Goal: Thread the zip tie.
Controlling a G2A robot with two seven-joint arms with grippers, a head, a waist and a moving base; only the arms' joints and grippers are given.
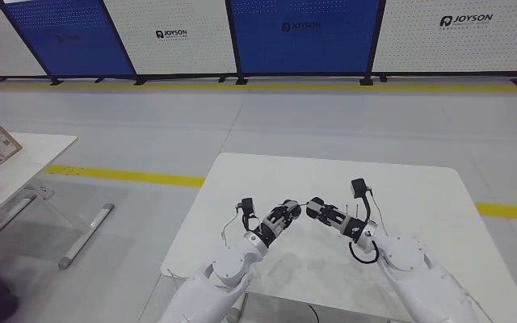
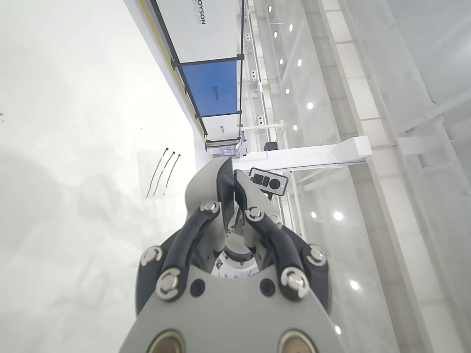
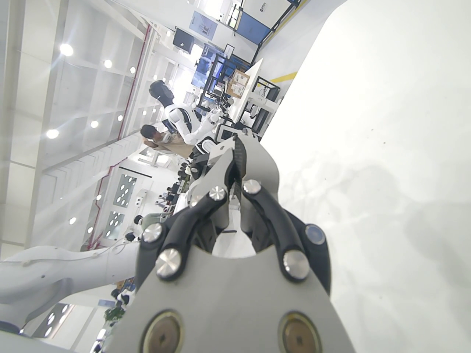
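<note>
- Nearest, the left end effector (image 1: pixel 289 211), its arm at 7 o'clock, and the right end effector (image 1: pixel 315 209), its arm at 5 o'clock, face each other tip to tip, close together over the middle of the white counter (image 1: pixel 404 194).
- Both are clenched, with the fingers pressed together. A thin dark zip tie is held between their tips.
- Three black zip ties (image 2: pixel 163 175) lie flat side by side on the counter, ahead of the left end effector and well apart from it, near the counter's middle.
- The counter top is plain matte white with a few dark specks.
- Beyond it is grey floor (image 1: pixel 161 129), crossed by a yellow line (image 1: pixel 121 175) running from 9 toward 3 o'clock.
- A second white table (image 1: pixel 32 157) at 9 o'clock is cut off by the frame.
- At 12 o'clock stands a row of blue and white perforated panels (image 1: pixel 303 36), each with a small printed logo.
</note>
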